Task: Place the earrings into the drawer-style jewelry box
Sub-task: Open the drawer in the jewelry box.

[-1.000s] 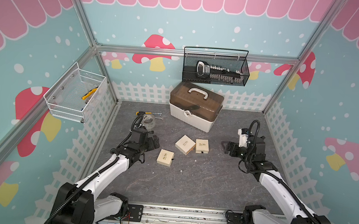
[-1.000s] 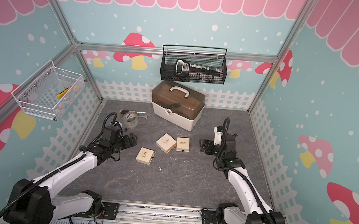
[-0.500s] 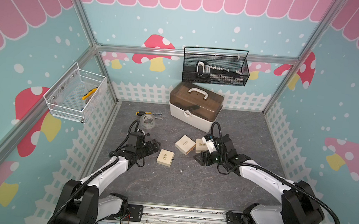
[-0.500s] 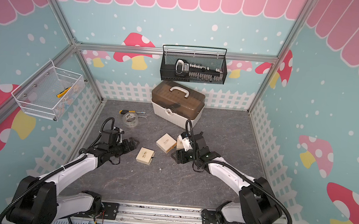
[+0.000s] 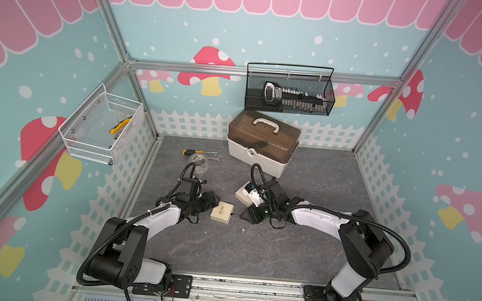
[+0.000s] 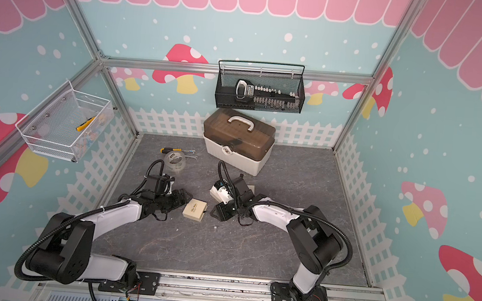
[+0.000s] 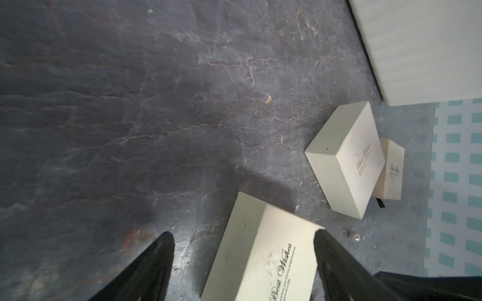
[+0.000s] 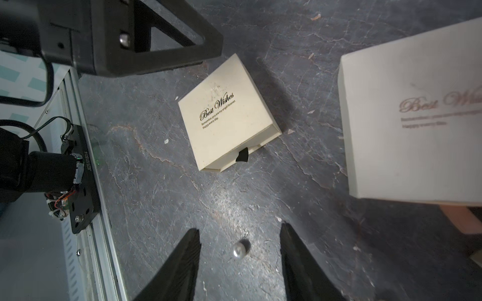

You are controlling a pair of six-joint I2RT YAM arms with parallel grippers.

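Right hand [image 8: 238, 230] moved in, nearing earring [image 8: 239, 251], left hand [image 7: 243, 234] advanced around jewelry box [image 7: 263, 260]

On the tabletop [image 5: 254, 256], the jewelry box [image 5: 222, 212] lies near the middle, one earring [image 5: 243, 230] just in front and right of it, another box [image 5: 241, 193] behind to its right, the toolbox [image 5: 262, 147] farther back, the tape roll [image 5: 198, 163] back-left.
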